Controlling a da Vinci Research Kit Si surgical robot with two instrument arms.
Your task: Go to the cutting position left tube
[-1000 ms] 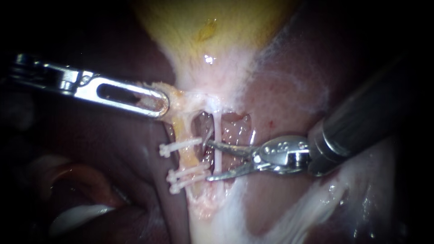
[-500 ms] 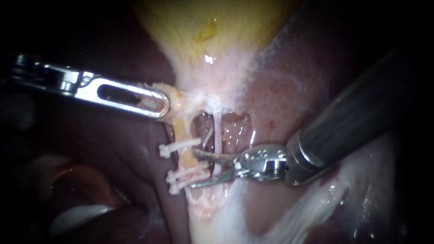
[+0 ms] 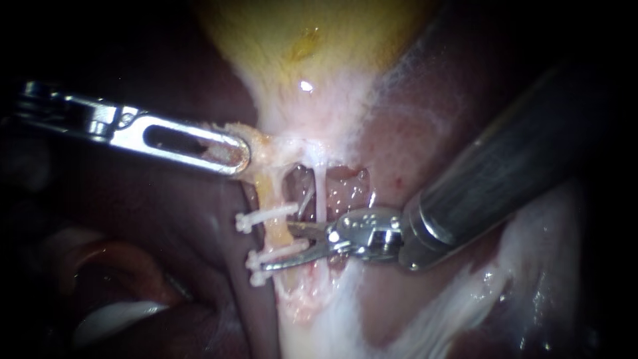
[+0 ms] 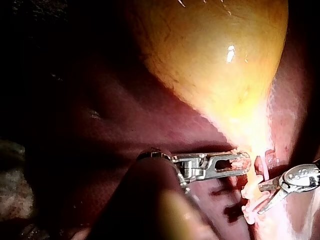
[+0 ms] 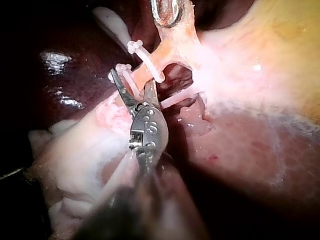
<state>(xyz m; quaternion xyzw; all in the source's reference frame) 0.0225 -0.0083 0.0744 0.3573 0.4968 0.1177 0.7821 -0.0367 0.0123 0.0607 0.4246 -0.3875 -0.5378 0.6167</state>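
Right instrument [image 3: 276,246]: blades apart, nothing pinched. They straddle the left tube [image 3: 272,199] in the gap between the upper clip [image 3: 262,217] and the lower pair of clips [image 3: 254,260], with the lower blade lying along that pair. Right wrist view agrees: the tube runs between the open blades. I'd call the cutting position not yet reached. Main risk is the thin right tube [image 3: 319,193] just beside the blades. Left instrument [image 3: 236,153]: jaws clamped on neck tissue [image 3: 262,147] under the gallbladder [image 3: 299,60], held out sideways, presumably to keep the tube taut and off the liver [image 3: 173,219].
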